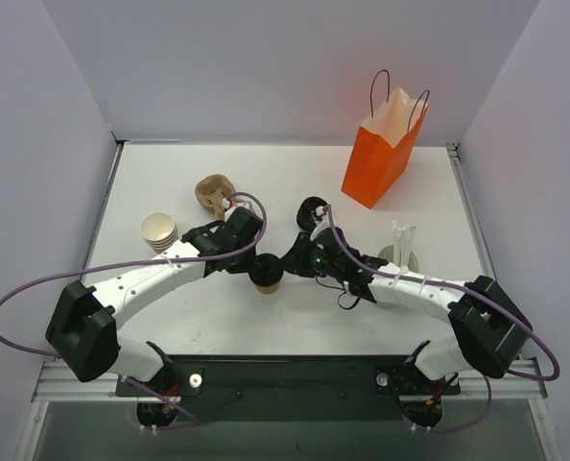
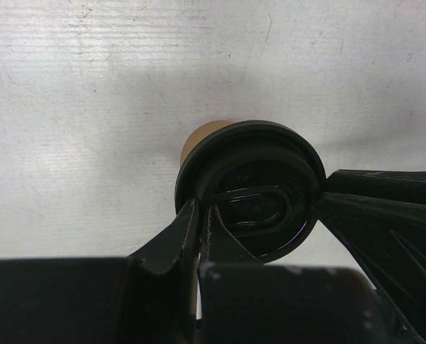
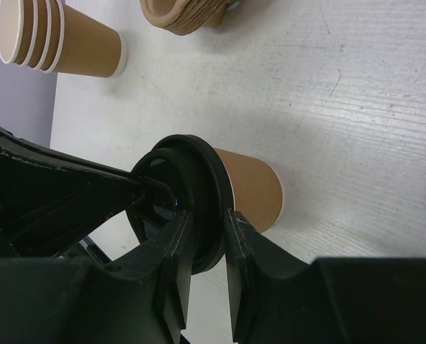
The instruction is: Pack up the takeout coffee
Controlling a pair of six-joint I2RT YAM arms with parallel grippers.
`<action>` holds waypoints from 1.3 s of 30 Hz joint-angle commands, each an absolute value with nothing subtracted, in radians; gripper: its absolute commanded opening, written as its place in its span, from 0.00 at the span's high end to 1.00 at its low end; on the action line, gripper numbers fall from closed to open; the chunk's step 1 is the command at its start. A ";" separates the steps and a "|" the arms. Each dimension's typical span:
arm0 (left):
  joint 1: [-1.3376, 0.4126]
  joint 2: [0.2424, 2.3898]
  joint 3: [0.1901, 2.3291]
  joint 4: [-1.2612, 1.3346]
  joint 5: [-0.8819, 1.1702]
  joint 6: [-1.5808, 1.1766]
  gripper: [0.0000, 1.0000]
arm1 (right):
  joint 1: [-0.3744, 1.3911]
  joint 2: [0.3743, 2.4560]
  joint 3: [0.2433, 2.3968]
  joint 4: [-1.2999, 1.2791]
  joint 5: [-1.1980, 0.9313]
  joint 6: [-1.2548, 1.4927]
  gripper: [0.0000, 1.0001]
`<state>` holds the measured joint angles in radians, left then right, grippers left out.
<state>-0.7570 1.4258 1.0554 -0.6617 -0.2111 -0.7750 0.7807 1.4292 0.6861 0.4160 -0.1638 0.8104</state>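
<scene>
The takeout coffee (image 1: 266, 277) is a small tan paper cup with a black lid, standing at the table's middle front. My left gripper (image 1: 251, 261) reaches it from the left, and my right gripper (image 1: 287, 263) from the right. In the left wrist view my left gripper (image 2: 201, 211) pinches the lid's rim (image 2: 249, 183), one finger outside and one on top. In the right wrist view my right gripper (image 3: 207, 222) clamps the lid's edge (image 3: 199, 193) above the tan cup wall (image 3: 252, 190). The orange bag (image 1: 381, 154) stands open at the back right.
A stack of tan cups (image 1: 158, 230) lies at the left, also in the right wrist view (image 3: 62, 39). Brown cup carriers (image 1: 213, 192) lie behind it. A stack of black lids (image 1: 313, 213) and a white cup with stirrers (image 1: 400, 252) stand to the right.
</scene>
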 commanded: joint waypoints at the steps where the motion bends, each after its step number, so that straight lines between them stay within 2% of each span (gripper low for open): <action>1: -0.758 1.500 0.982 -0.739 -0.201 -0.779 0.95 | 0.790 1.508 0.591 0.204 -0.046 0.779 0.79; 8: -0.753 1.517 0.989 -0.752 -0.207 -0.764 0.95 | 0.793 1.457 0.610 0.189 -0.083 0.778 0.76; 11: -0.750 1.519 0.985 -0.749 -0.210 -0.753 0.95 | 0.788 1.379 0.707 0.097 -0.110 0.756 0.69; 17: -0.753 1.531 0.976 -0.730 -0.189 -0.718 0.95 | 0.721 1.293 0.839 -0.026 -0.178 0.687 0.67; 25: -0.761 1.522 0.979 -0.701 -0.161 -0.666 0.95 | 0.683 1.356 0.914 -0.051 -0.347 0.611 0.67; 39: -0.769 1.528 0.988 -0.707 -0.160 -0.634 0.95 | 0.675 1.505 0.963 -0.035 -0.399 0.591 0.70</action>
<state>-0.7567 1.4509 1.0622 -0.5907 -0.1757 -0.6605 0.6811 1.4921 0.9218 -0.0338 -0.3752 0.6037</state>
